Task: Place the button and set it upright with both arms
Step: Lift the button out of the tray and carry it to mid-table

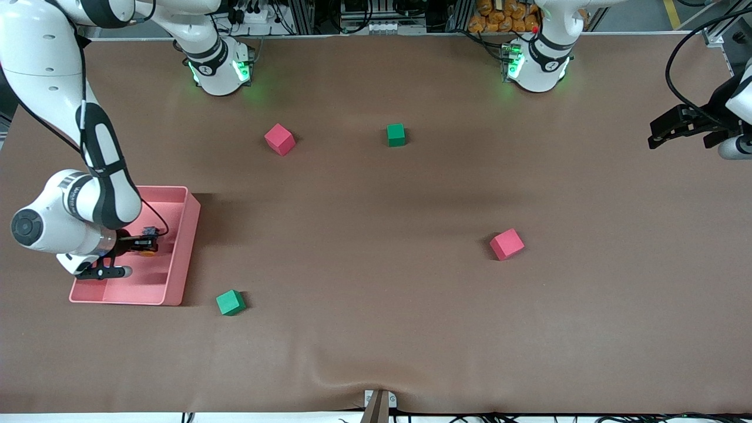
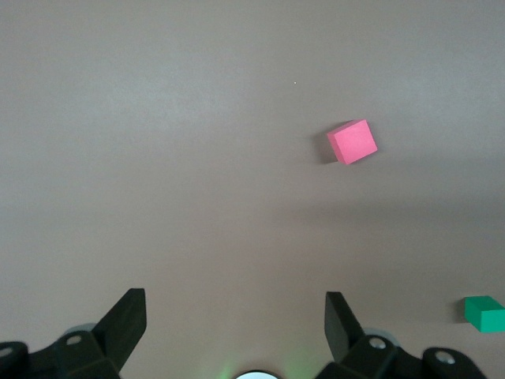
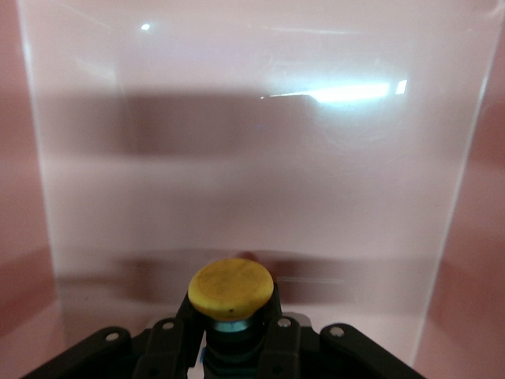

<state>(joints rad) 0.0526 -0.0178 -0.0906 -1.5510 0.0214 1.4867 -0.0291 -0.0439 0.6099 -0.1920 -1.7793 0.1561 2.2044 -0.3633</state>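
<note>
The button has an orange cap and a black body. My right gripper is shut on it inside the pink tray, at the right arm's end of the table. In the right wrist view the orange cap stands out between the fingers of the right gripper, over the tray floor. My left gripper is open and empty in the air over the left arm's end of the table, where the arm waits. It also shows in the left wrist view, over bare mat.
A red cube and a green cube lie toward the bases. Another red cube and green cube lie nearer the front camera. The left wrist view shows a red cube and a green cube.
</note>
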